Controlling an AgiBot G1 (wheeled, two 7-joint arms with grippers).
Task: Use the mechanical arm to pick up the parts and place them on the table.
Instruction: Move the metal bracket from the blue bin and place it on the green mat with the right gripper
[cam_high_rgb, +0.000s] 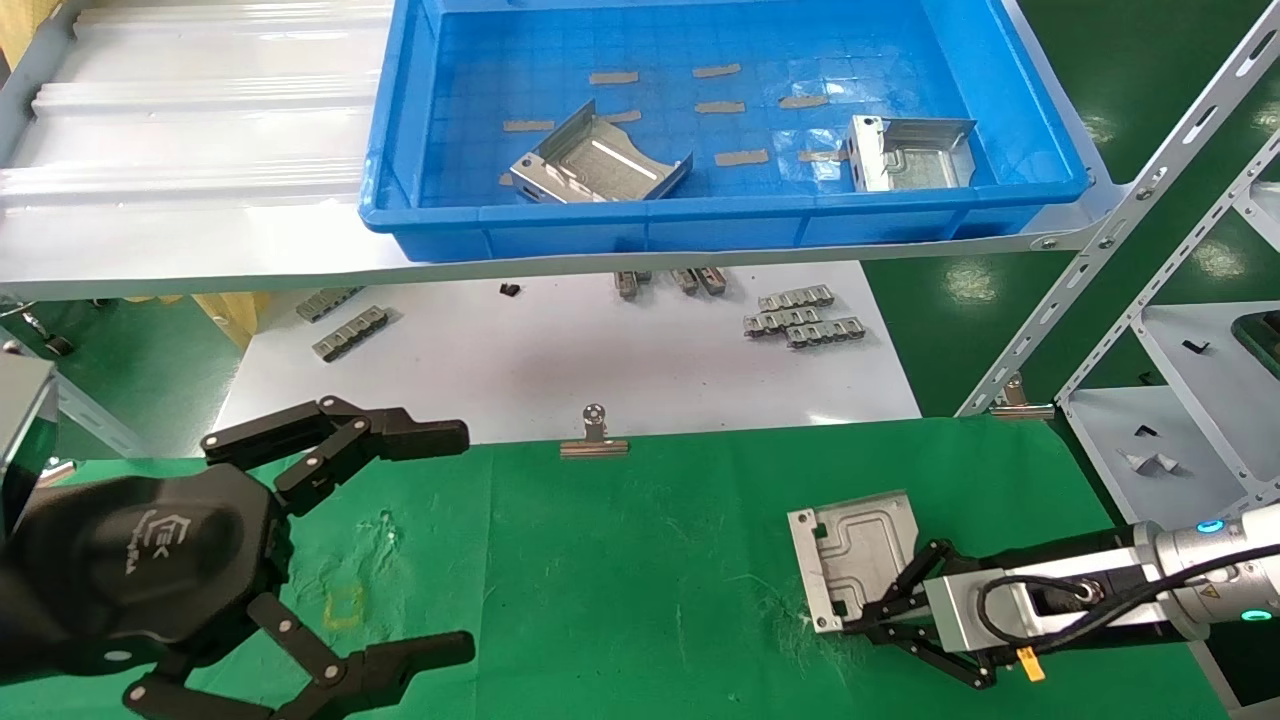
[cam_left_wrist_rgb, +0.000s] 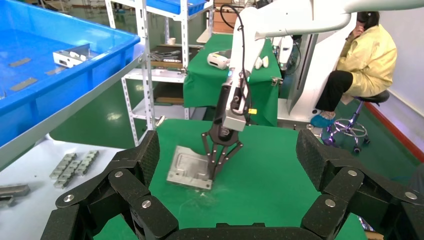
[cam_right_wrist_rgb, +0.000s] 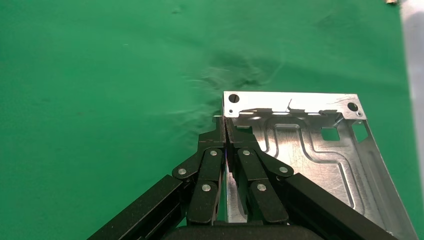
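Observation:
One silver part (cam_high_rgb: 855, 555) lies on the green table (cam_high_rgb: 620, 570) at the front right. My right gripper (cam_high_rgb: 862, 618) is shut on its near folded side wall. The right wrist view shows the fingers (cam_right_wrist_rgb: 212, 150) pinching that wall, with the grooved plate (cam_right_wrist_rgb: 310, 155) beside them. The left wrist view shows the same grip (cam_left_wrist_rgb: 214, 172) on the part (cam_left_wrist_rgb: 189, 167). Two more parts (cam_high_rgb: 600, 160) (cam_high_rgb: 910, 155) lie in the blue tray (cam_high_rgb: 700, 225) on the shelf. My left gripper (cam_high_rgb: 450, 545) is open and empty, low at the front left.
A silver binder clip (cam_high_rgb: 594, 437) sits at the cloth's far edge. Small grey ridged strips (cam_high_rgb: 800, 320) lie on the white sheet (cam_high_rgb: 560, 350) under the shelf. A slotted metal rack (cam_high_rgb: 1100, 240) stands at the right. A seated person (cam_left_wrist_rgb: 367, 55) is beyond the table.

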